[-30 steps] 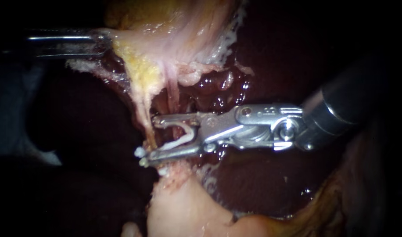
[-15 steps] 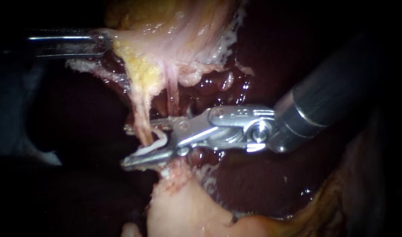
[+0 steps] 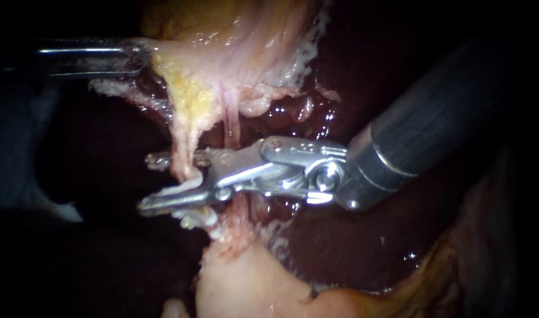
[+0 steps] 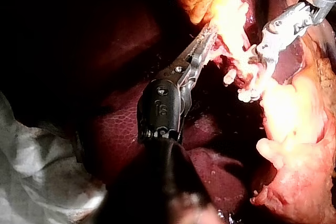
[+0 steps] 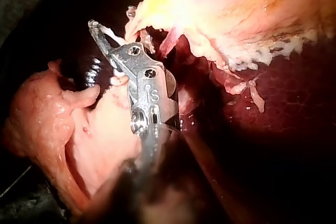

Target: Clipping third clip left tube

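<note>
- Two narrow-set jaws of the right instrument straddle the left tube, holding a white clip between them.
- Both jaw tips reach past the tube's far edge into dark open room.
- Left instrument clamps the pale tissue at its edge, well apart.
- Lower jaw runs near a pale lump.

We record bright polished metal on the right instrument and left instrument, the right's shaft dark matt. The clip looks white plastic. Liver wet, glossy, smooth; gallbladder moist, rough, fibrous.
</note>
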`<state>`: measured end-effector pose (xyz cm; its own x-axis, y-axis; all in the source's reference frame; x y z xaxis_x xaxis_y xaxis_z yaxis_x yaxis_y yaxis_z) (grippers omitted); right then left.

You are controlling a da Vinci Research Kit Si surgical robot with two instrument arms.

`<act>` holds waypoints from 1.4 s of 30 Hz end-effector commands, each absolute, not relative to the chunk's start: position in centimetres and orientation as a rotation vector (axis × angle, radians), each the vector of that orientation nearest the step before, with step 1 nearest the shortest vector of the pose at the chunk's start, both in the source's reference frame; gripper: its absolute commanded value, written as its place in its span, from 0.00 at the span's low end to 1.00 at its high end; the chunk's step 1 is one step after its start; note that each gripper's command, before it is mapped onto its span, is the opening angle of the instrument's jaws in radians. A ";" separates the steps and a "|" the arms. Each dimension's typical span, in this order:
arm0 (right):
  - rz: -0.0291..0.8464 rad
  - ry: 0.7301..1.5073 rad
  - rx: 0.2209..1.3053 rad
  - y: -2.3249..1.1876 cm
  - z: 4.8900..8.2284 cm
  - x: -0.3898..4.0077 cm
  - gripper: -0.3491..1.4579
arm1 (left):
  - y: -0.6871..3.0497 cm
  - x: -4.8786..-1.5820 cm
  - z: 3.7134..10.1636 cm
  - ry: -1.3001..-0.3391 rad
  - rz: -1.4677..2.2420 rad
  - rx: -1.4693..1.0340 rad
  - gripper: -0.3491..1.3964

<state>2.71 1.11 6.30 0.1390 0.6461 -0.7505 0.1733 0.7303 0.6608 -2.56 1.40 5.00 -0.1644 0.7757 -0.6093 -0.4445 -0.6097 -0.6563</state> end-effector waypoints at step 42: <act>0.437 1.457 0.759 1.20 5.68 2.68 0.29 | 1.40 -2.57 5.03 -0.419 1.877 -1.261 0.00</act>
